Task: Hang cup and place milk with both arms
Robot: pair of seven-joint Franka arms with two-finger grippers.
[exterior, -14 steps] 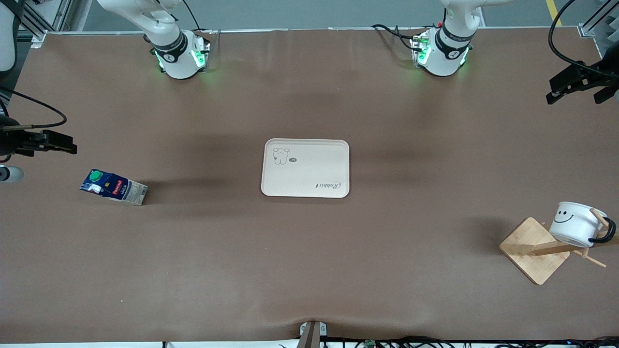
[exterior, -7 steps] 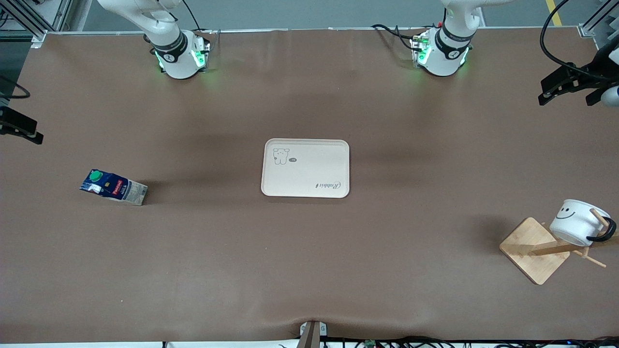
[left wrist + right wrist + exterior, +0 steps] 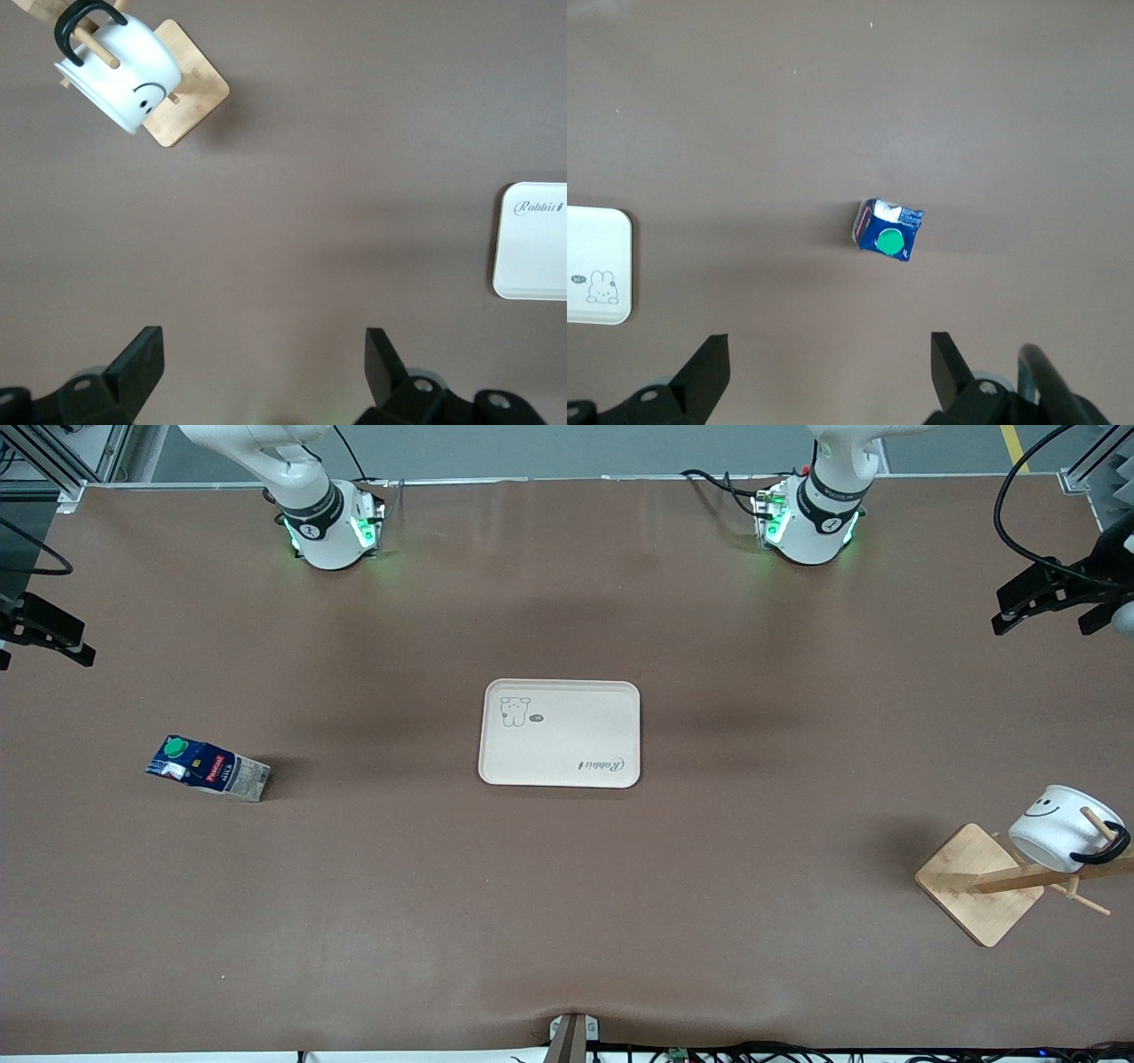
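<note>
A white smiley-faced mug point(image 3: 1060, 825) hangs by its black handle on a wooden peg rack point(image 3: 982, 884) near the left arm's end of the brown tabletop point(image 3: 567, 921), a dark-blue, green-capped milk carton point(image 3: 208, 769) stands near the right arm's end, the cream rectangular tray point(image 3: 559, 733) at the centre holds nothing, and the left gripper point(image 3: 264, 372) and right gripper point(image 3: 830, 376) hover, jaws spread and holding nothing, over those table ends.

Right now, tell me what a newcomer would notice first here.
The smiley-faced cup hangs by its black handle on a wooden rack at the left arm's end. A cream tray lies mid-table, bare, and the milk stands at the right arm's end, away from it.
</note>
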